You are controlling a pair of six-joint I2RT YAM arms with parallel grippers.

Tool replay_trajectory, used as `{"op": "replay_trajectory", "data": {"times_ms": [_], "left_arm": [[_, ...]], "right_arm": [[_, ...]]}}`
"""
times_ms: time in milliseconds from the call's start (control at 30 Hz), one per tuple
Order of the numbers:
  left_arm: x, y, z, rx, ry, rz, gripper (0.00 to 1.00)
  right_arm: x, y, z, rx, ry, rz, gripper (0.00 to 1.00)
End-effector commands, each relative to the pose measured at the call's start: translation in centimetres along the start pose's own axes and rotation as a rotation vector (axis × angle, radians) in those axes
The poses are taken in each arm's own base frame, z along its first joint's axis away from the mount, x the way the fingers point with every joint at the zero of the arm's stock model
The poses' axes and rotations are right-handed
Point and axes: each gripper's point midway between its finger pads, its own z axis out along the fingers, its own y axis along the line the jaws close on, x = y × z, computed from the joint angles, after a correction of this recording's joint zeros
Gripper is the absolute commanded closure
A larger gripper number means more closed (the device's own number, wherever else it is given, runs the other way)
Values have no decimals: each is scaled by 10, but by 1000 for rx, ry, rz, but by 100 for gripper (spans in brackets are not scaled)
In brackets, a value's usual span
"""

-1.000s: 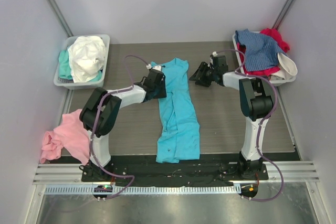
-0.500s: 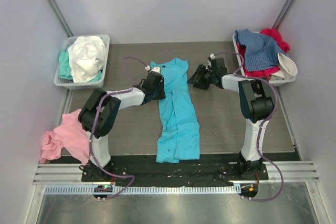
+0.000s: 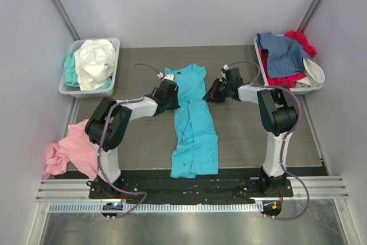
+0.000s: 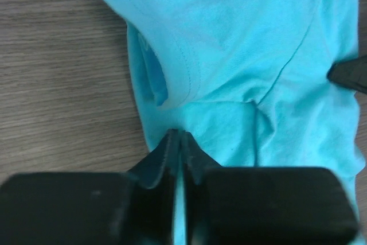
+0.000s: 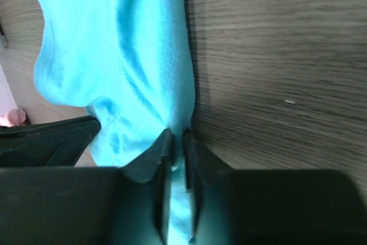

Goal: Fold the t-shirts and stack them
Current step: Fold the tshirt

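Top view, bottom of frame: both arm bases on a dark rail, purple cables looping up each arm.

Lower L: pink t-shirt (image 3: 71, 147) crumpled at L edge of table (image 3: 246, 136), just beside L arm, part of it hidden behind that arm.

Ctr: turquoise t-shirt (image 3: 194, 124) flat on the grey wood-grain top, folded into a long narrow strip, hem toward bottom ctr, round neck toward upper ctr.

Upper part of strip: left gripper (image 3: 170, 93) at its L edge, right gripper (image 3: 213, 91) at its R edge, facing each other across the cloth.

L wrist view: fingers (image 4: 166, 159) pressed together w/ a thin fold of turquoise pinched btwn them. Dark tip at R edge of frame, cut off.

R wrist view: same, fingers (image 5: 195, 153) clamped on the strip's edge. Black wedge at lower L. Small pink blur at far L, too small to tell.

Upper L: pale grey tray (image 3: 67, 87) w/ white t-shirt (image 3: 94, 61) heaped on top, mint t-shirt (image 3: 70, 70) showing under it at L side.

Upper R: second tray (image 3: 309, 89) mostly hidden by its heap. Denim-blue t-shirt (image 3: 284, 55) on top, red t-shirt (image 3: 302, 41) under and behind, whitish cloth (image 3: 315, 73) spilling over R rim. No. of garments in either tray: cannot tell.
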Motion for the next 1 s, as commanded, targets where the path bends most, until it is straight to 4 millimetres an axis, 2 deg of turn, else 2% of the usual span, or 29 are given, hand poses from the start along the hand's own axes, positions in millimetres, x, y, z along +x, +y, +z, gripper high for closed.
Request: {"op": "replay_trajectory", "data": {"times_ms": [0,67,133,300,367,433,567,900,933,967], "left_arm": [[16,9,1,-27,37,-3,100],[18,11,2,-34,40,-1,100],[20,13,2,-44,43,3,100],[14,19,-6,-67,21,23,100],[3,18,-13,-73,-12,29,100],[5,23,-19,-97,0,46,100],[-8,24,-32,-112,-36,60,100],[-4,30,-34,-127,-30,65,100],[-3,30,-33,-124,-25,64,95],[-2,29,-33,-122,-23,61,76]], "right_arm": [[12,-15,5,48,33,9,86],[12,-15,5,53,29,8,93],[10,-16,4,60,21,4,94],[6,-17,0,79,4,0,95],[5,-16,0,82,-1,-3,95],[5,-16,-1,84,0,-2,95],[4,-17,-2,90,-5,-7,95],[3,-21,-5,106,-8,-12,95],[3,-21,-5,106,-7,-13,94],[2,-21,-5,107,-8,-12,94]]}}
